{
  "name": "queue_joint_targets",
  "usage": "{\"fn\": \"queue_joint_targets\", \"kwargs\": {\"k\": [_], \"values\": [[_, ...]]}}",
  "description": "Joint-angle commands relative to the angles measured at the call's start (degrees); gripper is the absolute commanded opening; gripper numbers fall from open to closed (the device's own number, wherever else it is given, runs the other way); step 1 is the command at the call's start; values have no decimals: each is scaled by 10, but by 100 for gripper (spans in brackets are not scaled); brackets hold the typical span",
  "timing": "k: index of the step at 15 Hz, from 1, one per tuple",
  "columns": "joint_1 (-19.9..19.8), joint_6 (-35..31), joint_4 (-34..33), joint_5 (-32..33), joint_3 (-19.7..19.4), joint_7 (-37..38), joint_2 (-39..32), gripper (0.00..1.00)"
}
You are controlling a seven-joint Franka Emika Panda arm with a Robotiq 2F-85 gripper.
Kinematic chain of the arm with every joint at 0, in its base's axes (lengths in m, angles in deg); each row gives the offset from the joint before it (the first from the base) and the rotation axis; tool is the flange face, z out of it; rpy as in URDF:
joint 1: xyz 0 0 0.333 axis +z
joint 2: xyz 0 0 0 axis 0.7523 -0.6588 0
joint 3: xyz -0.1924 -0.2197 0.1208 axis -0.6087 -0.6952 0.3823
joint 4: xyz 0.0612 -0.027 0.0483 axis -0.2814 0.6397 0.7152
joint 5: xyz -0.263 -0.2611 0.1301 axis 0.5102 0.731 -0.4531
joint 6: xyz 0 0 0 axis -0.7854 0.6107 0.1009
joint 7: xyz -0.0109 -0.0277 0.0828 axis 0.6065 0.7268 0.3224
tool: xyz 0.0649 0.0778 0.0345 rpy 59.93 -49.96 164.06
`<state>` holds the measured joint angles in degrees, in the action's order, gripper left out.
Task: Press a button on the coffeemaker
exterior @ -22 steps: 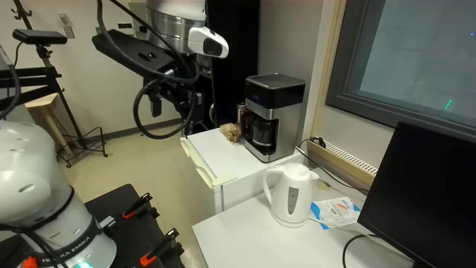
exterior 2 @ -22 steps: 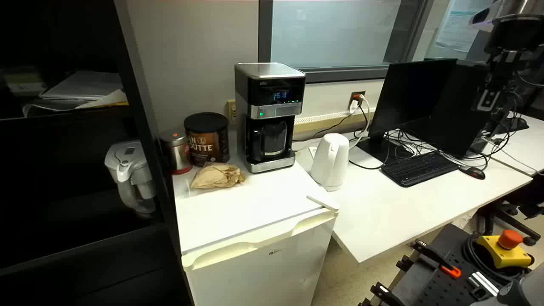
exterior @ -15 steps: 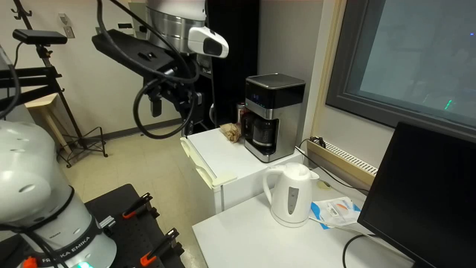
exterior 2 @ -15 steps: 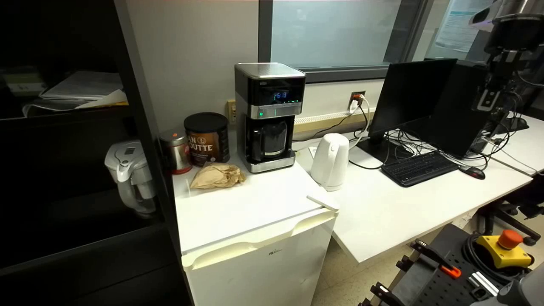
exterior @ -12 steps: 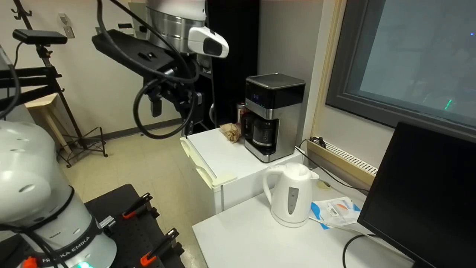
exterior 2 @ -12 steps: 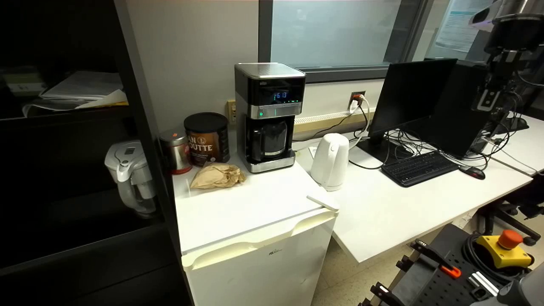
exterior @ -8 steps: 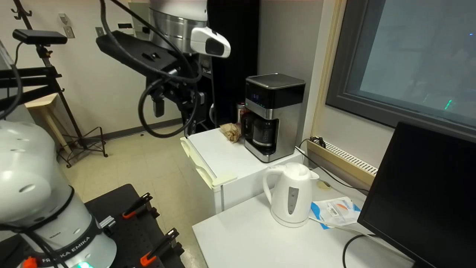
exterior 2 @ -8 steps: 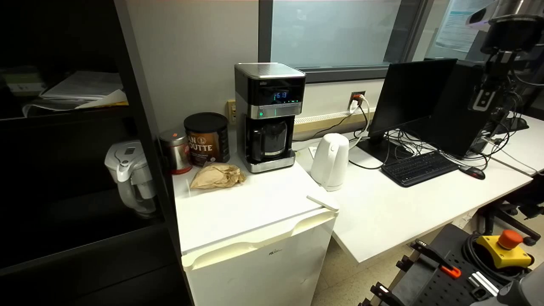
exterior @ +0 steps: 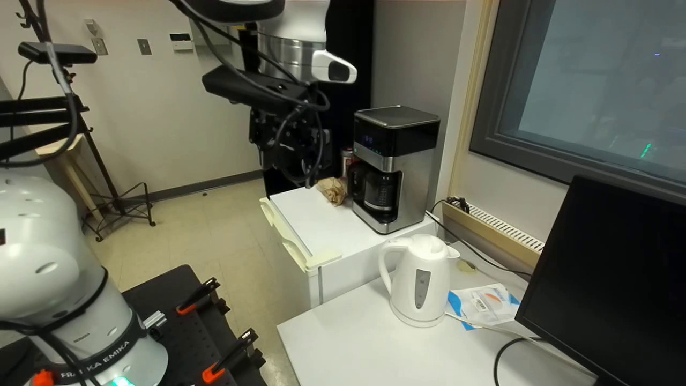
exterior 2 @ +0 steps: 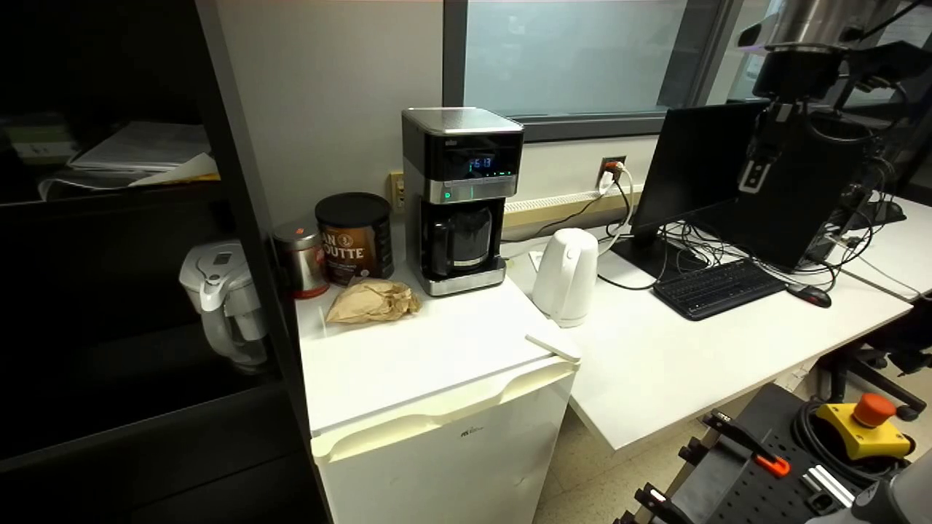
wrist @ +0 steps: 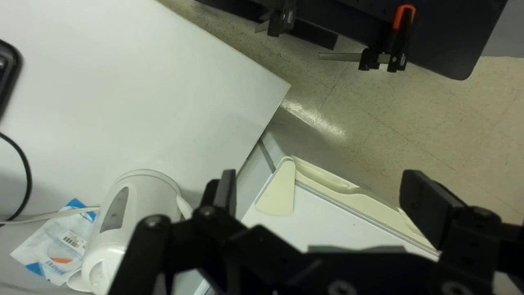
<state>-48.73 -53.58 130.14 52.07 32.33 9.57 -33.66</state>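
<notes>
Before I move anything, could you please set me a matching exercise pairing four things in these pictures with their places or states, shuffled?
Things
1. boxy black-and-silver coffeemaker
2. rounded white electric kettle
3. crumpled brown paper bag
4. black two-fingered gripper

Places or states
A. on the white table, beside the small white fridge
B. open and holding nothing
C. showing lit blue digits on its display
D. in front of the black-lidded brown canister

Right pairs: 1-C, 2-A, 3-D, 4-B
</notes>
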Motion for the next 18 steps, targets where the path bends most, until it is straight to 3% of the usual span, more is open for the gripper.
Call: {"fn": "queue_joint_targets", "kwargs": {"k": [1, 3, 4, 5, 14, 16, 18], "values": [[8, -35, -32, 2, 22, -28, -63, 100], [10, -57, -44, 5, 35, -36, -93, 100], [12, -65, -51, 6, 42, -41, -110, 75], [12, -78, -56, 13, 51, -45, -125, 74], [9, -230, -89, 114, 127, -43, -246, 7], [9, -275, -91, 128, 136, -46, -264, 0], [8, -332, -86, 144, 145, -47, -277, 0]]}}
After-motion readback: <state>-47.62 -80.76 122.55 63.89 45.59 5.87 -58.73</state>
